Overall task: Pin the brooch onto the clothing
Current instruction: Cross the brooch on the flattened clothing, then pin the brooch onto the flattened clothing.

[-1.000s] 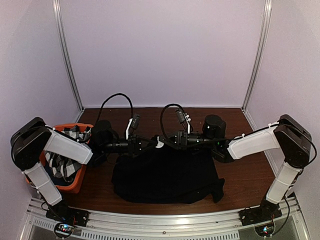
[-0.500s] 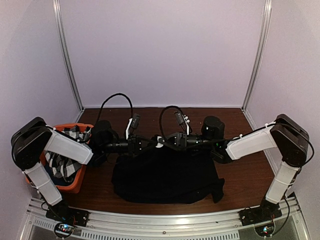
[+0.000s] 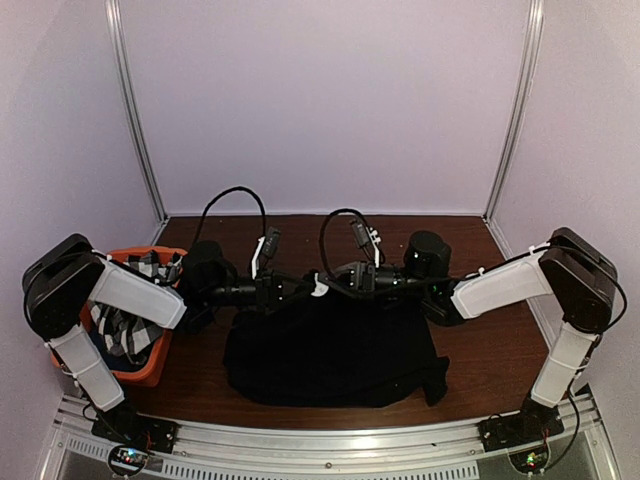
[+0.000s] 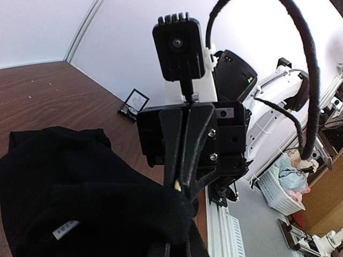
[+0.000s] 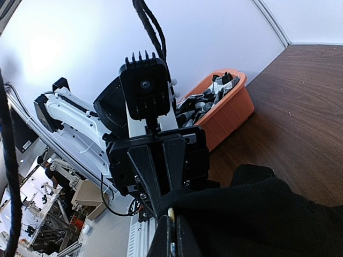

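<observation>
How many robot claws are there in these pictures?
2. The left claw comes in from the left and the right claw from the right. They meet tip to tip, both shut, pinching the black T-shirt at its far edge. None seems hidden.

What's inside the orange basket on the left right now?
Black-and-white checked cloth lies bunched in the orange basket, poking past the rim. Anything beneath it is covered, and the left arm hides part of the basket from above.

The top view looks down from above and behind the arm bases over the whole table (image 3: 500, 350), while the left wrist view faces the right gripper (image 4: 179, 184) at close range and the right wrist view the left gripper (image 5: 163, 206) – all three share the black T-shirt (image 3: 330, 350).
</observation>
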Controlling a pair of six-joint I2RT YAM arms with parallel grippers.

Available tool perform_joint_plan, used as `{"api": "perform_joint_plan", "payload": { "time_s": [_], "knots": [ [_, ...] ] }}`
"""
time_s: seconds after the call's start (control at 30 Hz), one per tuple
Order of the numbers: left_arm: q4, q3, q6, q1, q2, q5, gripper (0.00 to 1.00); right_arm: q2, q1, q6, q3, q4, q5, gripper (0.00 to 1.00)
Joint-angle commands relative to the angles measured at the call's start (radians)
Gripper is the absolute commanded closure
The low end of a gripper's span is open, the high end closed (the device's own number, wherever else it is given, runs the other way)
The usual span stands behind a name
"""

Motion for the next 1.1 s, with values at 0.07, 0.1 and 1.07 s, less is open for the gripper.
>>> {"api": "perform_joint_plan", "payload": {
  "time_s": [0.07,0.1,1.07],
  "knots": [
    [0.061,-0.002,0.012,-0.006,0.001,0.014,0.94,-0.003,-0.003,-0.006,0.021,-0.013,-0.001,1.00],
    [0.052,-0.002,0.016,-0.006,-0.006,0.012,0.92,-0.008,-0.002,-0.014,0.025,-0.027,-0.002,1.00],
    [-0.884,-0.004,0.164,-0.005,-0.428,-0.857,0.02,-0.073,-0.003,-0.177,0.075,-0.393,-0.025,1.00]
  ]
}}
